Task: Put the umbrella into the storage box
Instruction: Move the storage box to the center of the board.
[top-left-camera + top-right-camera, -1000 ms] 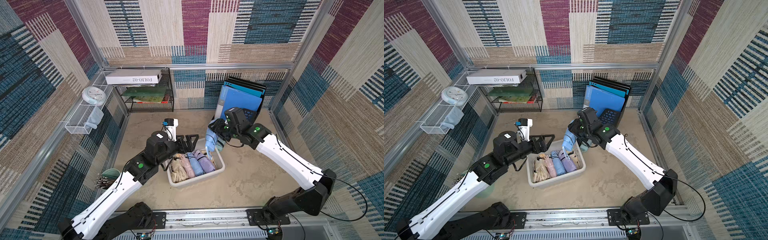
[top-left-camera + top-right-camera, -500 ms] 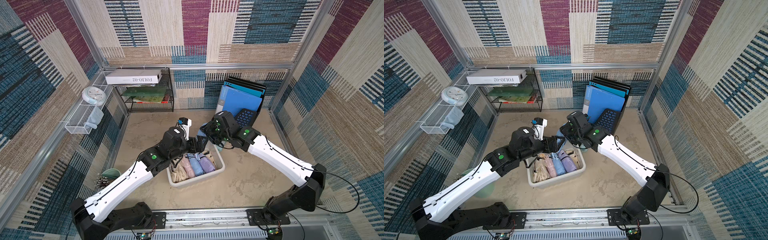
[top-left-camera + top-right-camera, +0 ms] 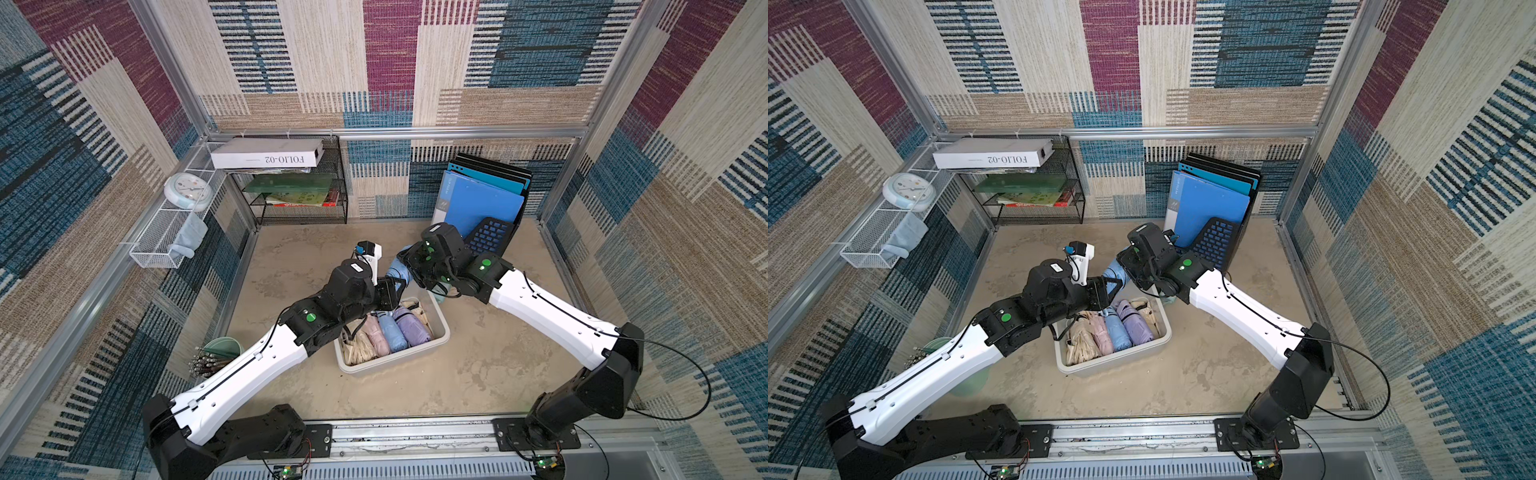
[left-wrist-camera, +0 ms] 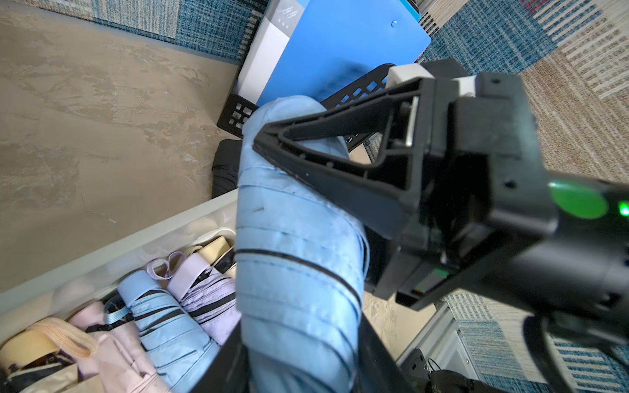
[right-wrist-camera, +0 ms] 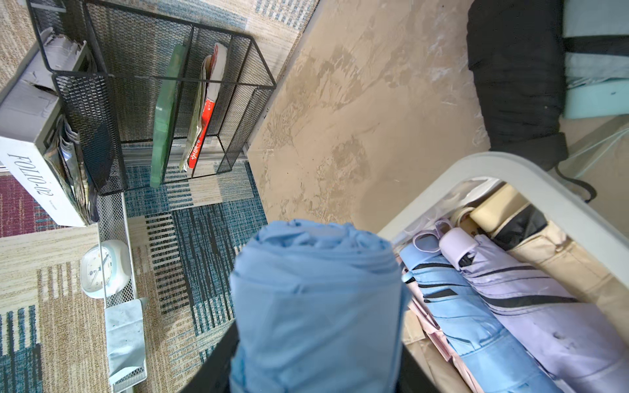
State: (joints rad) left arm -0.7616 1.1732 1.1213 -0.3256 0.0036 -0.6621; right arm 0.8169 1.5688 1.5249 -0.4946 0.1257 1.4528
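A folded light blue umbrella (image 3: 397, 270) (image 3: 1112, 271) hangs in the air over the far end of the storage box (image 3: 395, 362) (image 3: 1113, 366), an off-white tub with several folded umbrellas lying in it. My right gripper (image 3: 409, 266) (image 3: 1126, 266) is shut on the umbrella; in the right wrist view the umbrella (image 5: 316, 289) fills the space between its dark fingers (image 5: 218, 360). My left gripper (image 3: 395, 286) (image 3: 1111, 286) is closing on the same umbrella (image 4: 296, 255) from the other side, its jaws at both flanks. The box rim (image 4: 136, 241) (image 5: 510, 170) lies just below.
A black lattice file holder (image 3: 490, 237) with blue folders stands right behind the right wrist. A black mesh shelf (image 3: 299, 195) with books is at the back left, a white wire basket (image 3: 166, 237) on the left wall. A green cup (image 3: 220, 349) stands front left. A black bundle (image 5: 510, 85) lies beside the box.
The left arm swung in toward the umbrella and its jaws are closing from wide open onto it. The right arm carried the umbrella a little leftward, still gripping it.
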